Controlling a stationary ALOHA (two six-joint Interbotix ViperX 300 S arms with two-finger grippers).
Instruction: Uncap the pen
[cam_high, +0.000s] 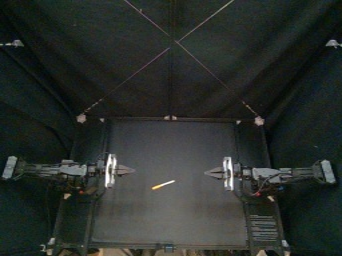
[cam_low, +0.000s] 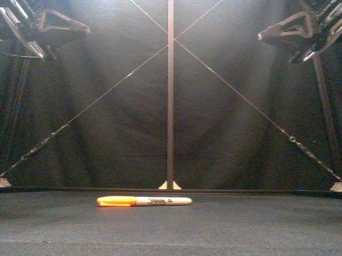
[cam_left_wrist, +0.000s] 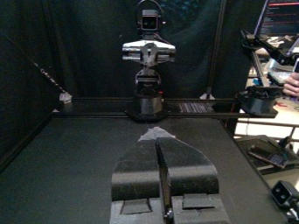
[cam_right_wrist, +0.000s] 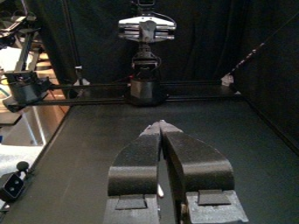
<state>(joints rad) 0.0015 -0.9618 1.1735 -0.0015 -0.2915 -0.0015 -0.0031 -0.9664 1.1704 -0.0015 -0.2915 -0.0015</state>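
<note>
We see the pen (cam_high: 163, 185) lying flat near the middle of the table (cam_high: 174, 225). It sits on a slant with its orange cap (cam_low: 116, 201) on, that end pointing to about 8 o'clock. The left gripper (cam_high: 128, 172) hovers at the pen's 9 o'clock, well apart from it, jaws pressed together on nothing. The right gripper (cam_high: 210, 173) hangs at 3 o'clock, just as clear, jaws also closed and empty. Both are raised above the table.
</note>
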